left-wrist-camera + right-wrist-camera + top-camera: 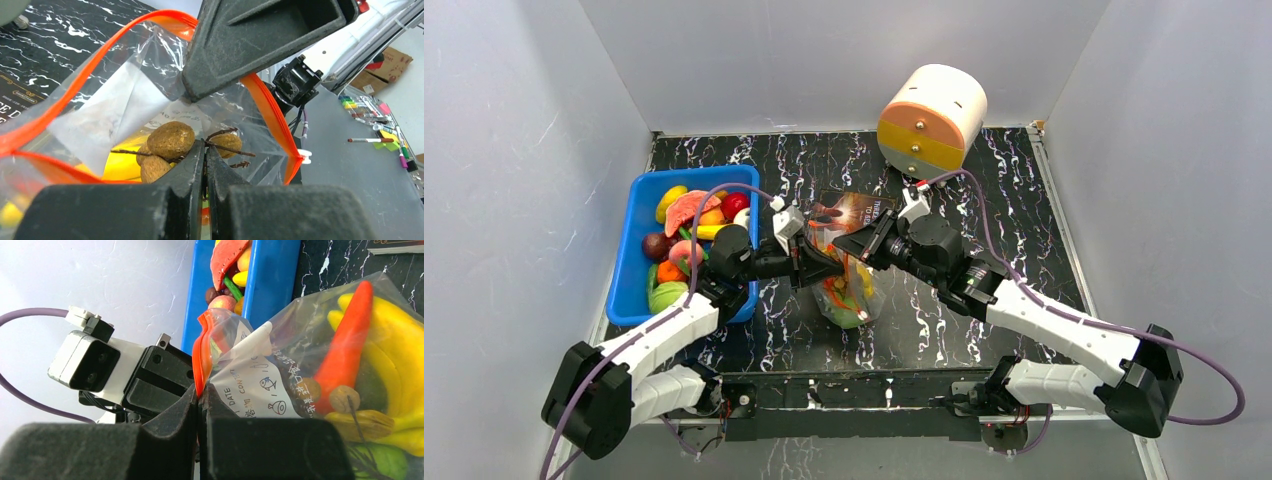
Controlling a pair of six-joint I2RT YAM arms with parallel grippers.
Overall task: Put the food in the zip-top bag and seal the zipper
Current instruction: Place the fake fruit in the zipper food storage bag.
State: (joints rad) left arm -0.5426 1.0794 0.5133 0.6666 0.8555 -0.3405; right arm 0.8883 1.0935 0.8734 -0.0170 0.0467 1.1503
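The clear zip-top bag (849, 295) hangs between my two grippers over the middle of the table, its mouth open. In the left wrist view the red-orange zipper strip (80, 82) loops around the opening, with the pale slider (306, 156) at its far end. My left gripper (205, 146) is shut on the twigs of the brown cluster. My right gripper (199, 392) is shut on the zipper strip (200, 352) of the opposite lip. Inside the bag lie a brown cluster (170, 140), a yellow banana (395, 347), a red-orange piece (345, 350) and a green piece (385, 462).
The blue bin (636, 285) at the left holds several more toy fruits (692, 215). A white, orange and yellow cylinder (929, 120) stands at the back. A dark printed card (859, 208) lies behind the bag. Grey walls close in on three sides.
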